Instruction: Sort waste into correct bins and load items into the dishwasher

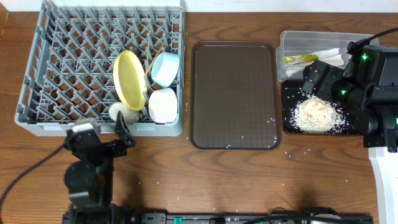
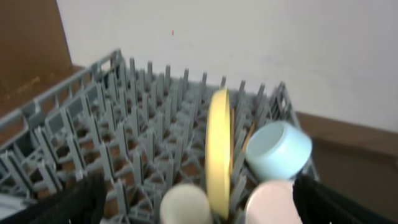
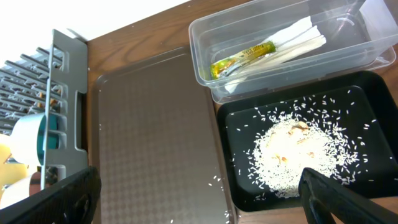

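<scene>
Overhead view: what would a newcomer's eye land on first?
First the big grey plastic dish rack at the left, where a round yellow plate stands on edge among the pegs beside a light blue bowl. Then the pile of whitish rice scraps in the shallow black tray at the right. The flat brown serving tray lies between them, with a few grains scattered on it.

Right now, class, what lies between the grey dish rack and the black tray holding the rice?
The flat brown serving tray, with stray rice grains on it; the overhead view shows it.
</scene>
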